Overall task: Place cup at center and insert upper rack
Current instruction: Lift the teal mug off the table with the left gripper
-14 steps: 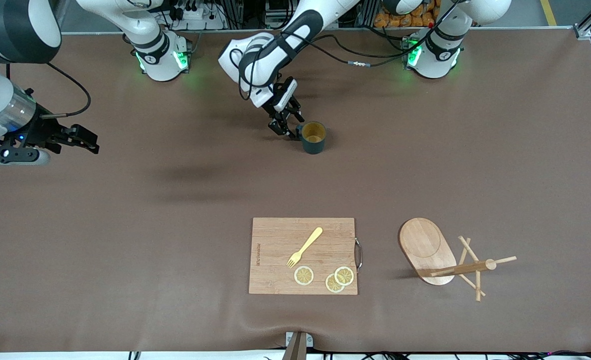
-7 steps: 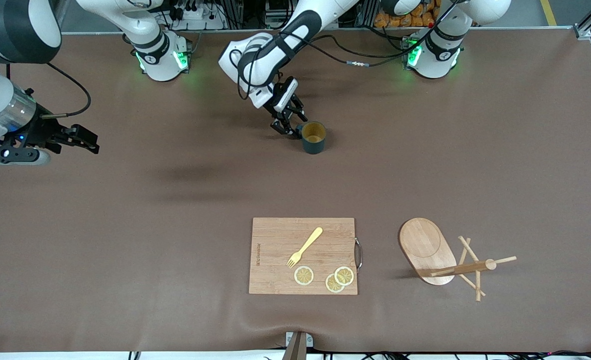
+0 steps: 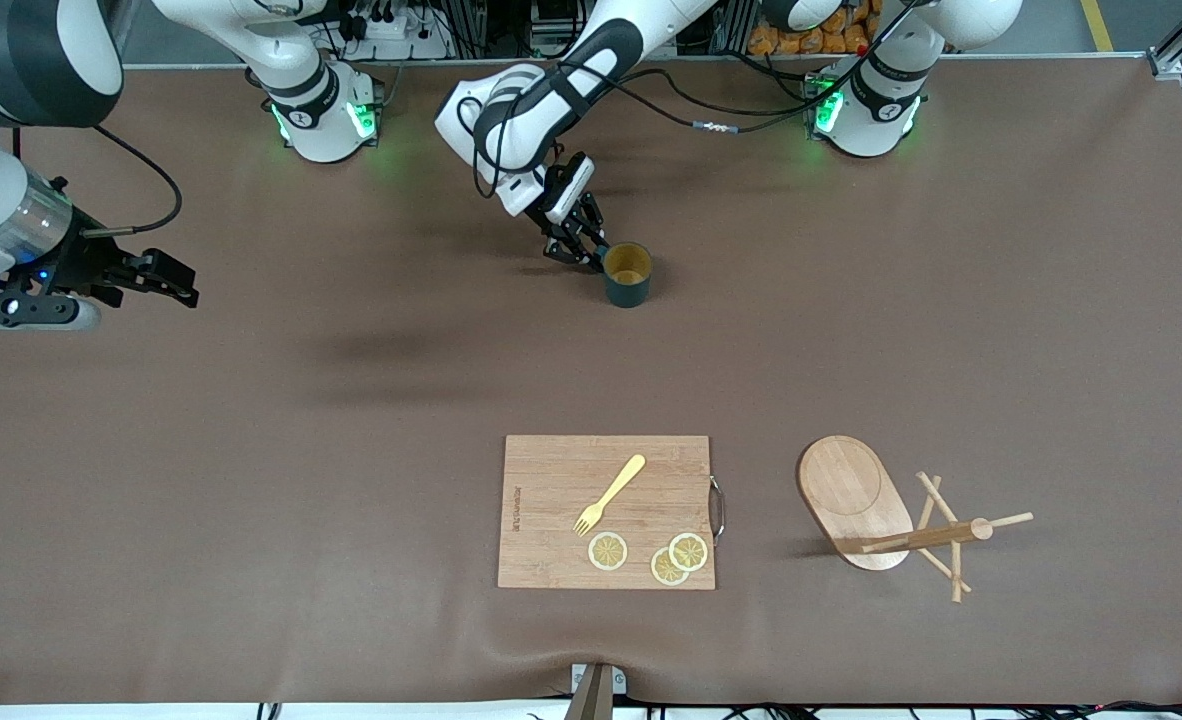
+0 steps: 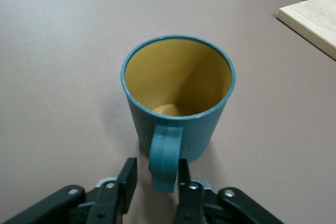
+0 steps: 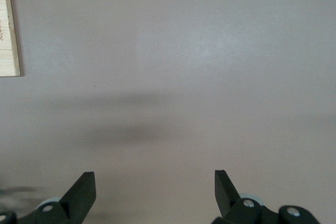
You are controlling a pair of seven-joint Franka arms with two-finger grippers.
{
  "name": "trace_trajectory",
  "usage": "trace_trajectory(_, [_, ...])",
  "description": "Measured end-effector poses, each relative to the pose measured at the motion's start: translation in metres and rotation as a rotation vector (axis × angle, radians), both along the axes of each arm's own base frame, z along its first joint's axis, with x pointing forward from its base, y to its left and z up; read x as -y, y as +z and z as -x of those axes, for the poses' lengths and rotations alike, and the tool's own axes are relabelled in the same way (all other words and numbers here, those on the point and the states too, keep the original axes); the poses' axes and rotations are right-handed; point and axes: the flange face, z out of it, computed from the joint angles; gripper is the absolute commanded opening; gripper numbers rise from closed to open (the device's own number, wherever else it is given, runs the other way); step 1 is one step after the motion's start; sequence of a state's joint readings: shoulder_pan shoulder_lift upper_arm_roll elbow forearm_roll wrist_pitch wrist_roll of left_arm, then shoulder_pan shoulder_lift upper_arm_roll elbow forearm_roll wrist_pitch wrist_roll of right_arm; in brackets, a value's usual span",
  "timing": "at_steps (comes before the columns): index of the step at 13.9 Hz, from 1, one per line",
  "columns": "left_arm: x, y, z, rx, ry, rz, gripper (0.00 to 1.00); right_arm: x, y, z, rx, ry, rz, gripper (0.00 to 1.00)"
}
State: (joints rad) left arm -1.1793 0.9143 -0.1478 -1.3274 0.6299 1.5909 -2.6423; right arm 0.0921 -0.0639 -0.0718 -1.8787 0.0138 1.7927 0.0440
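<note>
Cup (image 3: 628,273) stands upright on the mat, farther from the camera than the cutting board (image 3: 606,511), its handle between the left gripper (image 4: 155,190) fingers, which sit narrow around it for a grip, while the right gripper (image 5: 155,192) waits wide open.

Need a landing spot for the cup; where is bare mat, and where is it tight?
Bare mat runs wide between the cup and the cutting board, on toward the right gripper. Tighter between board and fallen upper rack. The left gripper straddles the cup's handle.
</note>
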Motion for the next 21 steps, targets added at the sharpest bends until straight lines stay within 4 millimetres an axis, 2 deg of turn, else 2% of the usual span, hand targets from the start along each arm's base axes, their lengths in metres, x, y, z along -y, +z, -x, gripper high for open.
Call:
trace_trajectory(4, [0.004, 0.007, -0.004, -0.021, -0.031, -0.001, 0.0, 0.0, 0.0, 0.0, 0.001, 0.0, 0.0, 1.0])
trace_trajectory(6, [0.007, 0.019, -0.013, -0.02, -0.033, 0.016, 0.0, 0.0, 0.0, 0.0, 0.001, 0.0, 0.0, 1.0])
trace_trajectory(7, [0.008, 0.032, -0.023, -0.018, -0.029, 0.031, 0.0, 0.0, 0.0, 0.0, 0.001, 0.0, 0.0, 1.0])
trace_trajectory(10, [-0.001, 0.089, -0.07, -0.036, -0.028, 0.08, 0.0, 0.0, 0.0, 0.0, 0.004, 0.0, 0.0, 1.0])
trace_trajectory(14, [-0.027, 0.188, -0.138, -0.131, -0.073, 0.175, 0.0, 0.0, -0.002, 0.0, 0.002, 0.001, 0.0, 1.0])
trace_trajectory(18, [-0.074, 0.271, -0.2, -0.2, -0.063, 0.34, 0.0, -0.001, -0.003, 0.0, 0.002, 0.001, 0.0, 1.0])
trace_trajectory(21, [-0.118, 0.31, -0.238, -0.266, -0.055, 0.433, 0.0, -0.001, -0.003, 0.0, 0.002, 0.001, 0.0, 1.0])
